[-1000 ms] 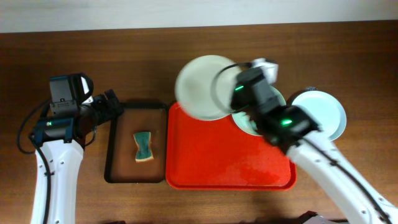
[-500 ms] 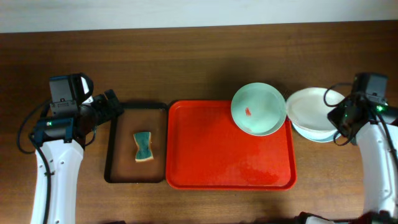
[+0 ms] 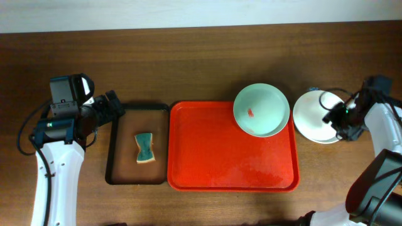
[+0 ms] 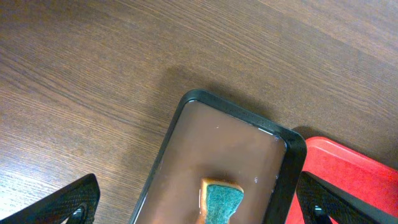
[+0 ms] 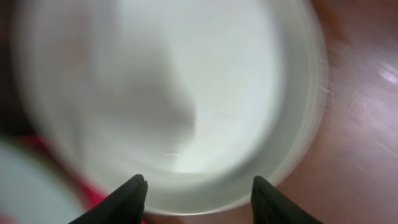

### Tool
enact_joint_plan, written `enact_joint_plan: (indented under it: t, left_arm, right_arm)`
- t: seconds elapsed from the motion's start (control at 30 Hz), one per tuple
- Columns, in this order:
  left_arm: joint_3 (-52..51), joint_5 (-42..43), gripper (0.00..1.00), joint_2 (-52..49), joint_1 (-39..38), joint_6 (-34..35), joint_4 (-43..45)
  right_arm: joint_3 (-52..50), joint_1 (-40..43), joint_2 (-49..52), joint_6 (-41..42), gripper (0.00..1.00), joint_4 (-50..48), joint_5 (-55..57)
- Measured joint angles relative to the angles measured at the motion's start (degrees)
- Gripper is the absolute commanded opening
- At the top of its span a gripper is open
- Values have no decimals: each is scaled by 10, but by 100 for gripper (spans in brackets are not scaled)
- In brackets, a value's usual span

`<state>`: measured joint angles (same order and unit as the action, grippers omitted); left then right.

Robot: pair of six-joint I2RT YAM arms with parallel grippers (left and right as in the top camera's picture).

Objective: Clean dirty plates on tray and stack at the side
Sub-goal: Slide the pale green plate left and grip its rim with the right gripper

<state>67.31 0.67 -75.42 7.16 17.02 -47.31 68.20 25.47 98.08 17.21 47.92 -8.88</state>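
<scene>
Overhead, red tray (image 3: 213,163): sits mid-surface (image 3: 188,63), long edges running left to right.
Overhead, mint plate (image 3: 261,110): rests in the red tray's far right corner with a small red smear on it, its rim overhanging the tray's far edge.
Overhead, white plate (image 3: 314,118): lies stacked on another plate just beside the red tray's right edge, close to the mint plate.
Overhead, right tool (image 3: 336,118): poised over the white plate's right edge.
Overhead, left tool (image 3: 116,105): at the far left corner of a brown tray (image 3: 122,169), where a green sponge (image 3: 145,147) lies.
Left wrist, left tool: fingers spread wide, holding nothing, above the brown tray's far end.
Right wrist, right tool: view blurred; fingers (image 5: 134,196) parted, gripping nothing, the white plate filling the view beyond them.
</scene>
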Motion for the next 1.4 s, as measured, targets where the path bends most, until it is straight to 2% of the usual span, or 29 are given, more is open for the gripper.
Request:
enact_joint_plan:
  t: [0.07,0.1,0.13,0.2,0.4,0.5,0.6,0.73,0.87,0.97,1.13,1.33,1.37,1.4]
  left_arm:
    - [0,0,99,0,0,0,0]
    - [0,0,99,0,0,0,0]
    - [0,0,99,0,0,0,0]
    - [0,0,99,0,0,0,0]
    - [0,0,99,0,0,0,0]
    - [0,0,99,0,0,0,0]
    - [0,0,99,0,0,0,0]
    - [0,0,99,0,0,0,0]
    - [0,0,99,0,0,0,0]
    - [0,0,99,0,0,0,0]
    - [0,0,99,0,0,0,0]
    - [0,0,99,0,0,0,0]
    - [0,0,99,0,0,0,0]
    - [0,0,99,0,0,0,0]
  right_arm:
    - [35,-73,0,-87,39,-17,-31]
    - [37,-93,0,-104,39,-26,-37]
    - [38,-134,0,-144,38,-61,-34]
    - [40,-205,0,-194,38,-108,16]
    - [40,-237,68,-228,38,-169,76]
    - [40,-236,102,-241,16,-171,87]
    - [40,-236,112,-239,4,-171,90]
    - [43,-237,107,-203,4,-133,81]
    - [40,-245,43,-112,4,-14,-37]
    - [40,-288,35,-86,4,60,-64]
    - [40,-391,35,-73,4,96,-75]
    - [28,-398,35,-34,5,85,-30]
    - [9,-398,35,-16,8,80,-24]
    - [-12,-398,34,6,20,71,-20]
